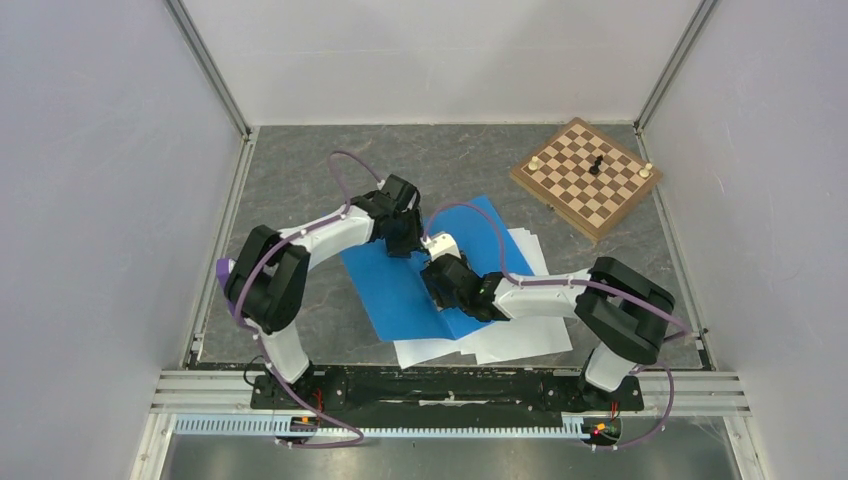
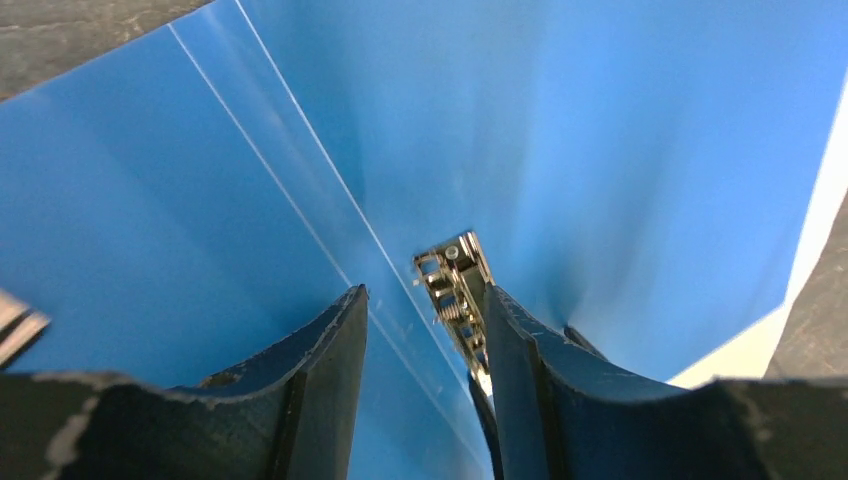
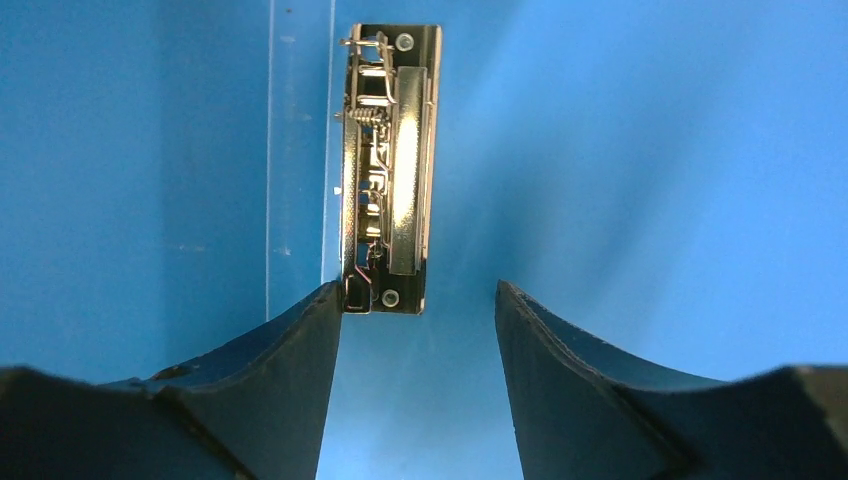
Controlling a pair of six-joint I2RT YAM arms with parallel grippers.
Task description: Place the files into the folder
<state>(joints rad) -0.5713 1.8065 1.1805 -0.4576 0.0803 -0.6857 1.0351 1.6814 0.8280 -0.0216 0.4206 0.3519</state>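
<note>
The blue folder [image 1: 395, 290] lies open in the middle of the table, with its metal clip [image 3: 388, 170] on the inside face. The files [image 1: 520, 335], white sheets, lie under and to the right of the folder, sticking out at its near and right edges. My left gripper [image 1: 405, 243] is open low over the folder's far part. In the left wrist view [image 2: 422, 292] the clip [image 2: 455, 285] sits just inside the right finger. My right gripper [image 1: 440, 277] is open over the folder's middle, and in the right wrist view [image 3: 418, 287] the clip's near end lies by its left fingertip.
A wooden chessboard [image 1: 585, 178] with a few pieces stands at the back right. White walls with metal frame rails enclose the table on three sides. The arm bases sit on a rail at the near edge.
</note>
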